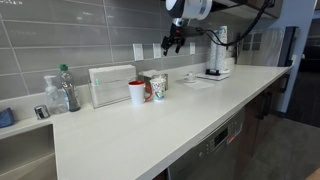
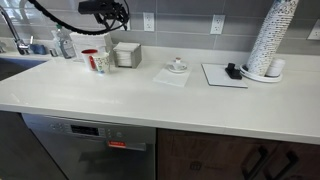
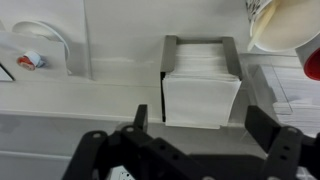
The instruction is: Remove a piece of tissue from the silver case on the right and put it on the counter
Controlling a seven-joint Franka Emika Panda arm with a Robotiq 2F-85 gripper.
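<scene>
Bright, even light — counter [image 2: 150, 100] glares softly (wrist view blurred).

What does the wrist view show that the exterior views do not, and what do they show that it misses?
Only the wrist view looks steeply down on the white tissue stack filling the silver case, with the open fingers in the foreground. Only the exterior views show the long white counter, the dishwasher under it and the tall stack of cups. Both share the silver case, the gripper and the cups beside the case.
</scene>
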